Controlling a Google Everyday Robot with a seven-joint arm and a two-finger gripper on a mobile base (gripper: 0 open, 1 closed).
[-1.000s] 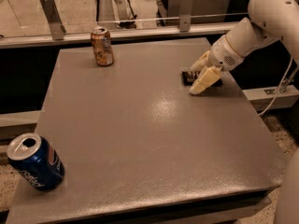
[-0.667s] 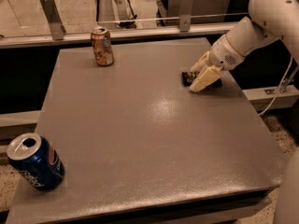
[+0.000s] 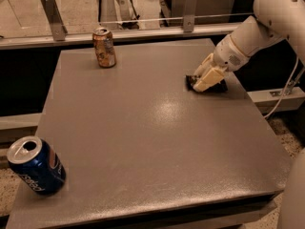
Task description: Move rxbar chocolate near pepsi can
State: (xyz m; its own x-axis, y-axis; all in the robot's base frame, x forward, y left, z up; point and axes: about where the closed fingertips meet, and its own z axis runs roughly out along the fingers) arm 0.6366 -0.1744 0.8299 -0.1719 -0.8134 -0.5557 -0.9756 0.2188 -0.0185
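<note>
The rxbar chocolate (image 3: 220,87) is a flat black bar lying on the grey table (image 3: 157,142) near its far right edge. Most of it is hidden under my gripper (image 3: 204,80), which comes down on it from the right on a white arm and sits right on top of it. The pepsi can (image 3: 37,166), dark blue with a silver top, stands at the table's front left corner, far from the bar and the gripper.
A brown-gold can (image 3: 104,46) stands at the table's far left. A metal rail with posts (image 3: 143,30) runs behind the table. A white cable (image 3: 286,92) hangs at the right, beside the table edge.
</note>
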